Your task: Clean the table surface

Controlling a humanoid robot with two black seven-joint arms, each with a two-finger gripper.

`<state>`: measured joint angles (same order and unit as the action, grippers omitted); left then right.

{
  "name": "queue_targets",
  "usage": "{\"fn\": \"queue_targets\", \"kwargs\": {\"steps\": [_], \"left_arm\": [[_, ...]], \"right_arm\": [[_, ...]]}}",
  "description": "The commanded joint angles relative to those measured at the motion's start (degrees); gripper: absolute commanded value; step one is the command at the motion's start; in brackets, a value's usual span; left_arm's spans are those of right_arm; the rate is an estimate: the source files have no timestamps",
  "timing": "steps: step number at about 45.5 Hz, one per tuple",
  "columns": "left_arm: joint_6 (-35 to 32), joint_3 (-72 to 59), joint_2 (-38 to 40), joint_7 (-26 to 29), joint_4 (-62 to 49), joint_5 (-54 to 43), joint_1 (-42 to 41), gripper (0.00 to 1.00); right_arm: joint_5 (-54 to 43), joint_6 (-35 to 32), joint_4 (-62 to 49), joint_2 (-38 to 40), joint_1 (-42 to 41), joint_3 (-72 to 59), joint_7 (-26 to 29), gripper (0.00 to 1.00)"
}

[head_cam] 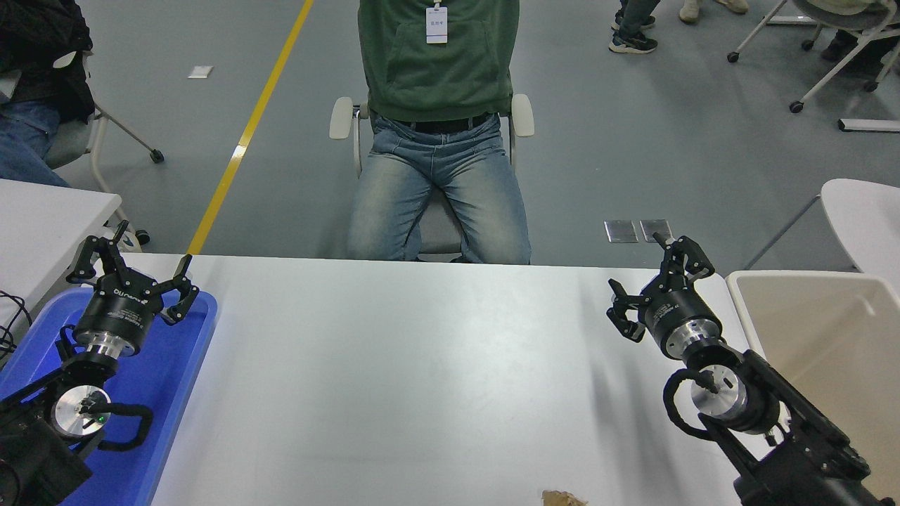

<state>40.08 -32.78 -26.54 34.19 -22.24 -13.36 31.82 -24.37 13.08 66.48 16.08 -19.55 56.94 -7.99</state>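
Note:
The table surface [422,365] is a wide matte white top filling the lower half of the head view. A small brown scrap [561,498] lies on it at the front edge, partly cut off. My right gripper [657,281] is open and empty, held above the table's far right part, left of the beige bin. My left gripper [133,270] is open and empty, parked over the blue tray at the lower left.
A blue tray [190,365] sits at the table's left edge. A beige bin [830,330] stands at the right edge. A person in a green top and jeans [439,176] sits at the far side. Smaller white tables stand left [42,218] and right [868,211].

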Motion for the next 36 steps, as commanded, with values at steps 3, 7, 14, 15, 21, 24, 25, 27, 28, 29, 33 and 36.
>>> {"fn": "queue_targets", "kwargs": {"steps": [3,7,14,15,21,24,25,27,28,29,33,36], "left_arm": [[0.00,0.00,0.00,0.00,0.00,0.00,0.00,1.00],[0.00,0.00,0.00,0.00,0.00,0.00,0.00,1.00],[0.00,0.00,0.00,0.00,0.00,0.00,0.00,1.00],[0.00,0.00,0.00,0.00,0.00,0.00,0.00,1.00],[0.00,0.00,0.00,0.00,0.00,0.00,0.00,1.00],[0.00,0.00,0.00,0.00,0.00,0.00,0.00,1.00],[0.00,0.00,0.00,0.00,0.00,0.00,0.00,1.00],[0.00,0.00,0.00,0.00,0.00,0.00,0.00,1.00],[0.00,0.00,0.00,0.00,0.00,0.00,0.00,1.00],[0.00,0.00,0.00,0.00,0.00,0.00,0.00,1.00],[0.00,0.00,0.00,0.00,0.00,0.00,0.00,1.00],[0.00,0.00,0.00,0.00,0.00,0.00,0.00,1.00]], "right_arm": [[-10.43,0.01,6.90,10.63,1.18,-10.71,-0.10,1.00],[-12.89,0.01,10.24,15.19,1.26,-14.13,-0.10,1.00],[-18.34,0.01,16.48,23.89,2.76,-18.53,-0.10,1.00],[-19.22,0.01,17.54,25.39,2.93,-19.06,-0.10,1.00],[-24.32,0.01,23.34,35.41,3.55,-22.75,-0.01,1.00],[-27.13,0.01,25.89,40.15,3.64,-24.33,-0.01,1.00],[-28.09,-0.07,26.77,41.73,3.64,-24.86,-0.01,1.00],[-30.03,-0.07,28.26,44.64,3.64,-25.91,-0.01,1.00],[-30.91,-0.07,29.05,46.13,3.64,-26.44,0.08,1.00],[-31.44,-0.16,29.76,47.45,3.64,-26.88,0.08,1.00],[-32.23,-0.69,32.83,52.29,3.64,-27.85,0.17,1.00],[-32.50,-2.88,33.52,55.01,3.55,-27.85,0.08,1.00]]}}
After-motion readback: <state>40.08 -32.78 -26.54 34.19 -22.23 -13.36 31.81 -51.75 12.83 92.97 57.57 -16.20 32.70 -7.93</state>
